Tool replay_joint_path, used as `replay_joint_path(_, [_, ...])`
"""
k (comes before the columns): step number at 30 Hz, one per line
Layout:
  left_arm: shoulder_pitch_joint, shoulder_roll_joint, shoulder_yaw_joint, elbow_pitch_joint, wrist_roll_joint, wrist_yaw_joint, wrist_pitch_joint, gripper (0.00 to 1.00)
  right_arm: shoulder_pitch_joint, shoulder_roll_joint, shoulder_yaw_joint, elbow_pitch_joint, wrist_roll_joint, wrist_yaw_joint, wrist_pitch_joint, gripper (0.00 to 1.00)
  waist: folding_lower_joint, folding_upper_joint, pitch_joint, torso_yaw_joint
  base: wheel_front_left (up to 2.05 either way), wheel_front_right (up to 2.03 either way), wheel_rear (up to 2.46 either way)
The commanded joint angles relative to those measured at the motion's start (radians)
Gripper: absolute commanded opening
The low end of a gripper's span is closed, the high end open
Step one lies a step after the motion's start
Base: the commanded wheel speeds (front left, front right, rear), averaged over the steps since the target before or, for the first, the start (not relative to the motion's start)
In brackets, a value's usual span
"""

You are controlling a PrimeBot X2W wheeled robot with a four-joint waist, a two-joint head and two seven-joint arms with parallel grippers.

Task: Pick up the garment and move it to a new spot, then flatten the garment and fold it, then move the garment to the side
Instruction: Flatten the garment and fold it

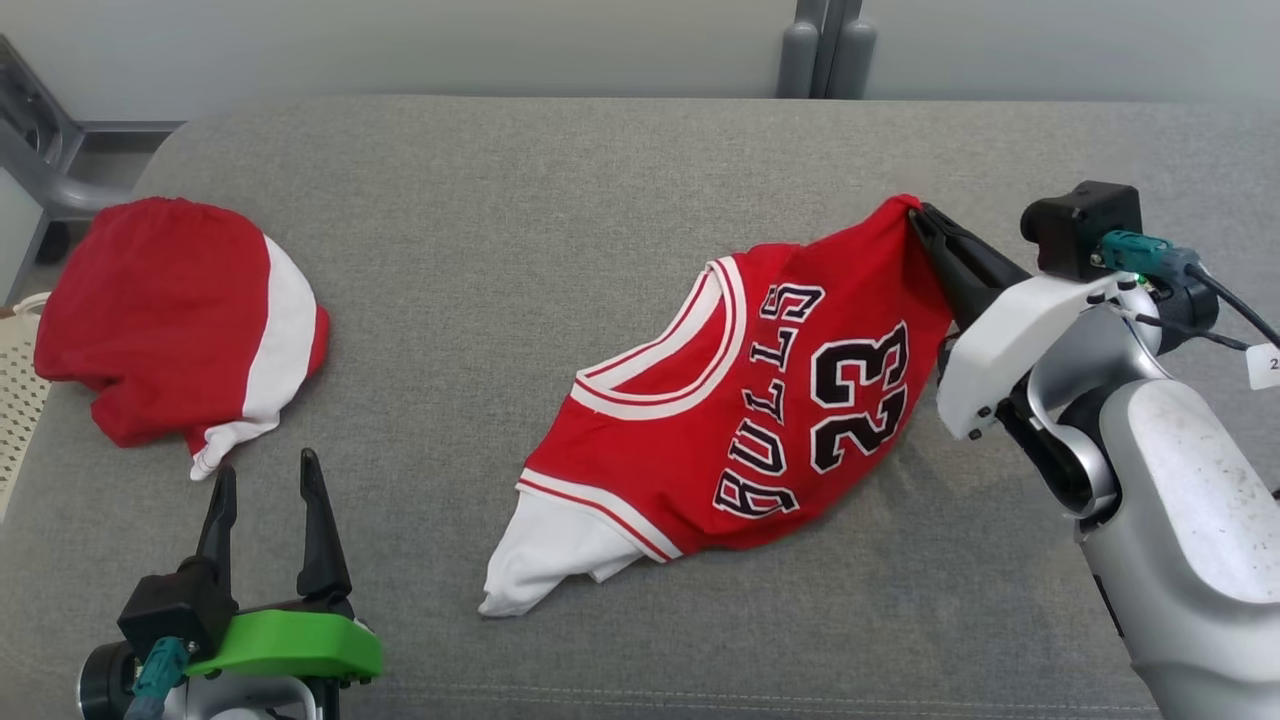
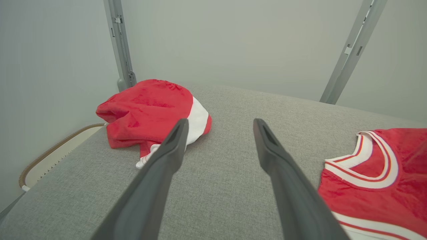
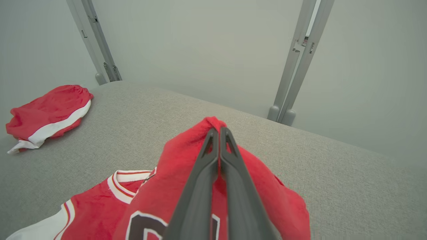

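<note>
The garment (image 1: 760,400) is a red basketball jersey with white trim, black "BULLS" lettering and the number 23, lying crumpled on the grey padded table (image 1: 560,200). My right gripper (image 1: 915,212) is shut on the garment's far red edge and lifts it well up; in the right wrist view the garment (image 3: 186,173) drapes from the pinched fingers (image 3: 206,156) of that gripper (image 3: 218,130). At the lower left my left gripper (image 1: 265,475) stands open and empty, apart from the garment (image 2: 373,176). Its gap (image 2: 220,124) faces bare table.
A second red and white cloth (image 1: 170,310) lies bunched at the table's far left, also seen as a red bundle (image 2: 150,110) past my left fingers. A pale basket rim (image 1: 15,400) sits off the left edge. Grey frame posts (image 1: 820,50) stand behind the table.
</note>
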Motion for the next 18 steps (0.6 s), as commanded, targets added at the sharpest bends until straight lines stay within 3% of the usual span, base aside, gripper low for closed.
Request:
replay_joint_path(1, [-0.015, 0.002, -0.004, 0.002, -0.002, -0.001, -0.001, 1.0, -0.01, -0.001, 0.007, 0.022, 0.003, 0.0, 0.004, 0.0, 0.0, -0.0001, 0.003, 0.008, 0.0, 0.0, 0.0])
replay_joint_path(10, [-0.03, 0.002, -0.031, 0.013, -0.008, -0.007, -0.001, 1.0, -0.149, 0.025, 0.096, 0.221, -0.001, 0.0, -0.056, 0.0, 0.0, -0.0001, 0.015, 0.057, 0.0, 0.0, 0.0])
replay_joint_path(18, [-0.046, 0.002, -0.063, 0.018, -0.01, -0.007, -0.001, 1.0, -0.304, 0.111, 0.204, 0.492, -0.003, 0.0, -0.155, 0.0, 0.0, -0.0001, 0.03, 0.105, 0.0, 0.0, 0.0])
